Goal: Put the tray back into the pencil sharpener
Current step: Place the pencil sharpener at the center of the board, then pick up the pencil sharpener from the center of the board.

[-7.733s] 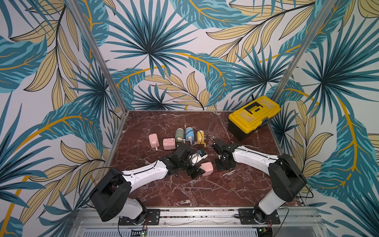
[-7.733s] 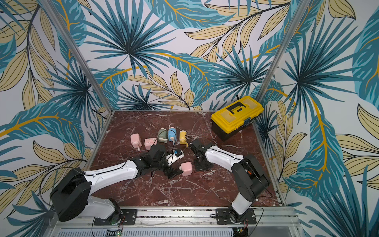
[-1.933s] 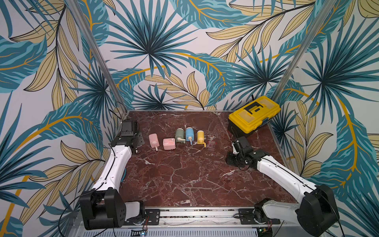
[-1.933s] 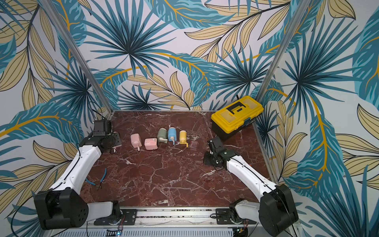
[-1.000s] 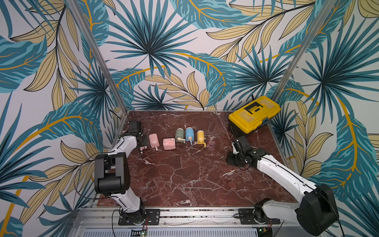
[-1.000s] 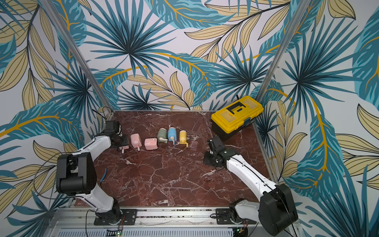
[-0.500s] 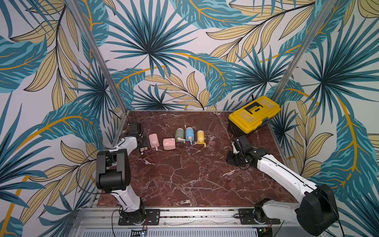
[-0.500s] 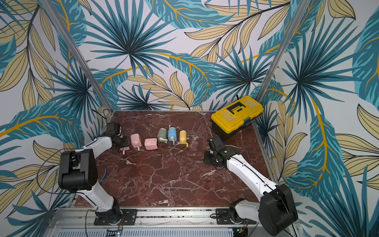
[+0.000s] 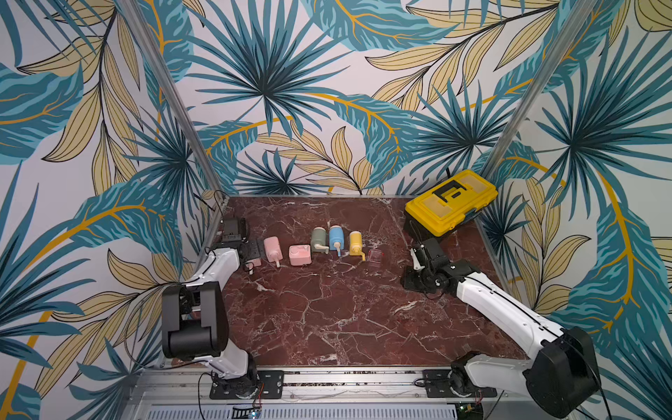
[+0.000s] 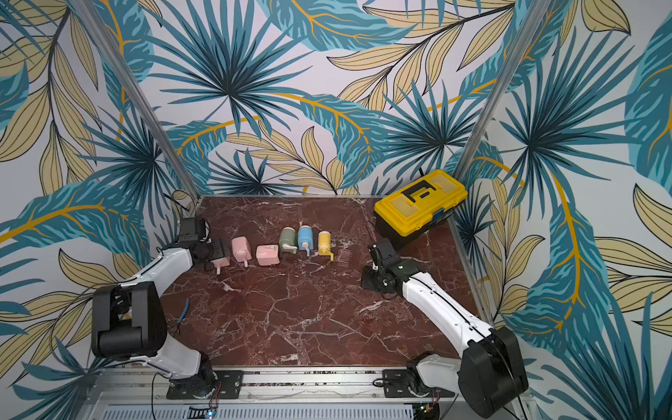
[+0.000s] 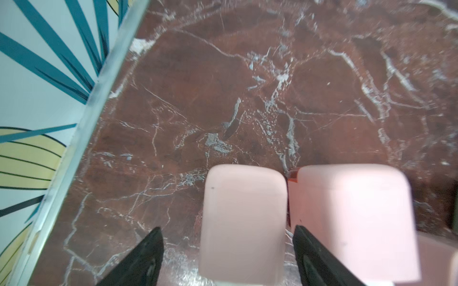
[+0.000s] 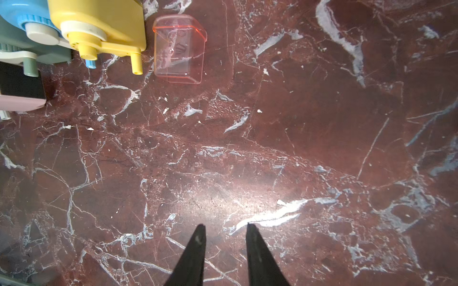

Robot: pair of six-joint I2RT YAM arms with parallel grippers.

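Six pencil sharpeners [image 9: 300, 254] in a row: three pink, one green, one blue, one yellow. One clear tray [image 12: 179, 48], loose on the marble [image 12: 297, 148] beside the yellow sharpener [image 12: 99, 22]. One toolbox [image 9: 451, 203]. Your left gripper [image 11: 227, 227] straddles the end pink sharpener [image 11: 243, 198], jaws wide, not pinching. Your right gripper [image 12: 224, 226]: over bare marble, jaws narrowly apart, empty.

Six sharpeners [image 9: 300, 254], one tray [image 9: 375, 255], one toolbox [image 9: 451, 202]

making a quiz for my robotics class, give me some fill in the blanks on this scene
1. The pencil sharpener lying nearest the clear tray is coloured ___.
2. The left hand is open around a sharpener coloured ___.
3. The right hand holds ___.

Missing words: yellow; pink; nothing
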